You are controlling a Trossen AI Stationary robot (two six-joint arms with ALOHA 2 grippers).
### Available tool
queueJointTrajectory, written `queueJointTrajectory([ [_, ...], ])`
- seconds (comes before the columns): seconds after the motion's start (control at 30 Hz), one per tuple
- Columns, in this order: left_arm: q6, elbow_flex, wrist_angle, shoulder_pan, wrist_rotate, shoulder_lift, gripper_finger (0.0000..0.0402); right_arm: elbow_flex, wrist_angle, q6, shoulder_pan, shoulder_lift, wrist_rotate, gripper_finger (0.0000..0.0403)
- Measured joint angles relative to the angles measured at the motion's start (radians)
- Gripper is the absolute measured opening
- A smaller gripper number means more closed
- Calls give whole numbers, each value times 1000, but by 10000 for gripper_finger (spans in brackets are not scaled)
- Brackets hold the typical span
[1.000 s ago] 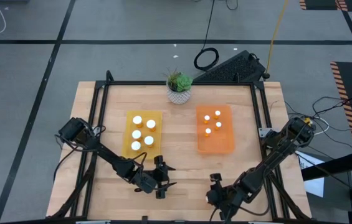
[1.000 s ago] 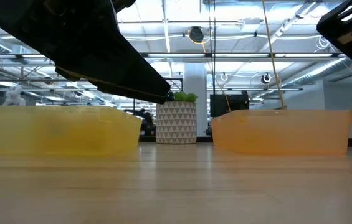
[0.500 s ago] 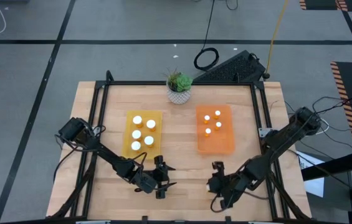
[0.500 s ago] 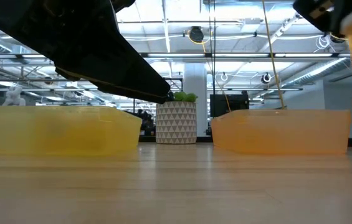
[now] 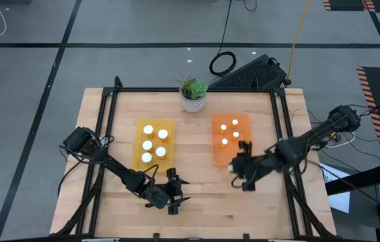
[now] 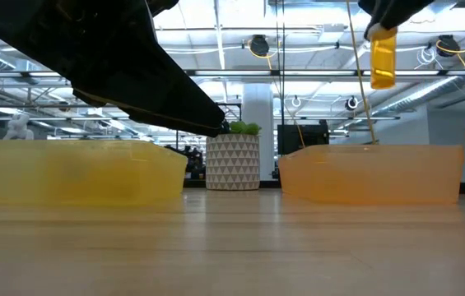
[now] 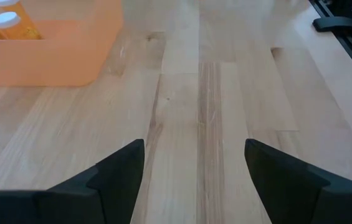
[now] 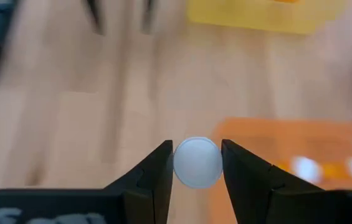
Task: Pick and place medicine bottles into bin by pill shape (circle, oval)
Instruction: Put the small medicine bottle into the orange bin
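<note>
My right gripper [image 5: 238, 164] hangs over the near edge of the orange bin [image 5: 233, 152], shut on a medicine bottle [image 6: 383, 56] with an orange body and a white cap. Four bottles [image 5: 229, 133] stand in the orange bin. Several bottles [image 5: 154, 143] stand in the yellow bin [image 5: 140, 153]. My left gripper [image 5: 175, 191] waits open near the table's front edge, with nothing between its fingers [image 7: 123, 168]. My right gripper pinches the bottle's white cap [image 8: 196, 163] between its two fingers [image 8: 157, 171], one on each side of it. The fingers come from above, pointing down. The bottle hangs upright below them, lifted clear of the table and above the orange bin's rim [image 6: 372, 150].
A white patterned plant pot [image 5: 193, 96] stands at the table's far edge between the bins. A black frame rail [image 5: 281, 114] runs along the table's sides, and a keyboard [image 5: 247, 74] lies beyond the far right corner. Bare wood [image 5: 196, 161] lies between the bins.
My right gripper has carried the bottle up from near the table's front edge toward the far edge, to the near end of the orange bin. The bottle has stayed upright and clear of the table.
</note>
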Motion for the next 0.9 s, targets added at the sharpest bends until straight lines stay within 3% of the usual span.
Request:
queueJointTrajectory([
  [0.27,-5,0,0,0,1,0,280,-65,-156,-8,-137,-99,71,120],
  [0.6,-5,0,1,0,2,0,280,-312,8,7,-295,-154,85,120],
  [0.9,1,0,1,0,2,0,280,-449,164,25,-314,-156,59,120],
])
